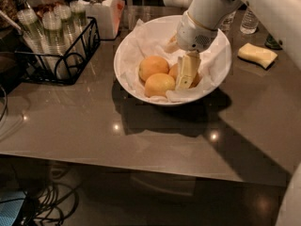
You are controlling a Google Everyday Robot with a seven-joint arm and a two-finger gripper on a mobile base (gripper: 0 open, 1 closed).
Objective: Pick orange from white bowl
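Now gripper point(187, 77) is down in white bowl point(120, 62), over rt-most orange point(173, 72); whether it's gripping, can't tell; two other fruits point(154, 67) lie just left.

Looks like a kitchen or break room: dark counter point(141, 140), wire caddy of bottles point(56, 46) and lidded jar point(101, 8) left of the gripper point(186, 83), which hangs inside the white bowl point(225, 60); yellow sponge point(256, 54) to its right.

Oranges point(154, 67): you have three, one half hidden.
White bowl point(121, 79): one, toward the bench's far edge.
Gripper point(186, 81): one, down inside your bowl.
Sponge point(257, 54): one, right edge.
Wire basket point(89, 41): one, left edge.
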